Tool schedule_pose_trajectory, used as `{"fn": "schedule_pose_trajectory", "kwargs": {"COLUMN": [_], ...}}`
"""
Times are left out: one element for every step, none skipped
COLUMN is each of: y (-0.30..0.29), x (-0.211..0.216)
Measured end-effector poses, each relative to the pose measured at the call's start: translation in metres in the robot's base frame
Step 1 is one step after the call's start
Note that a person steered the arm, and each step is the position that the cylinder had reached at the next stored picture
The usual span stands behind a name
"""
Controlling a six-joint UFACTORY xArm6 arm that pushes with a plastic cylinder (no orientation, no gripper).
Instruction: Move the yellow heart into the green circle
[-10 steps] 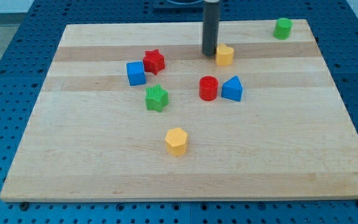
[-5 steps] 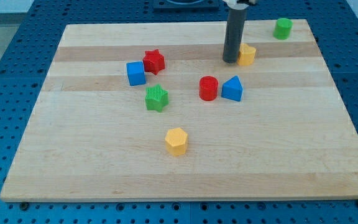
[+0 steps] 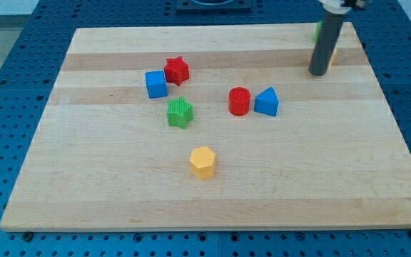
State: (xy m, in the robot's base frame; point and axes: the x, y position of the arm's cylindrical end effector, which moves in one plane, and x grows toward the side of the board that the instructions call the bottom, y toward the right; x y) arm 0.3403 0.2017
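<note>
My tip [image 3: 319, 71] rests on the board near the view's top right. The yellow heart [image 3: 332, 56] is almost wholly hidden behind the rod; only a thin yellow sliver shows at the rod's right side, just above the tip. The green circle [image 3: 317, 31] is also mostly hidden by the rod, with a small green edge showing at the rod's left, close to the board's top edge. The heart's sliver lies a little below the green edge; whether the two touch cannot be told.
On the wooden board [image 3: 84, 178] stand a red star [image 3: 178, 70], a blue cube [image 3: 155, 83], a green star [image 3: 180, 112], a red cylinder [image 3: 239, 101], a blue triangular block [image 3: 266, 102] and a yellow hexagon [image 3: 202, 161].
My tip has slid to the view's right, pushing the yellow heart along from the top middle toward the green circle. The other blocks have not moved.
</note>
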Motion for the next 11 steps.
{"fn": "schedule_pose_trajectory", "kwargs": {"y": [0.014, 0.014, 0.013, -0.006, -0.024, -0.022, -0.01, 0.002, 0.003, -0.002, -0.015], "x": [-0.003, -0.011, -0.011, -0.011, -0.011, -0.015, -0.024, -0.027, -0.03, -0.03, -0.031]}}
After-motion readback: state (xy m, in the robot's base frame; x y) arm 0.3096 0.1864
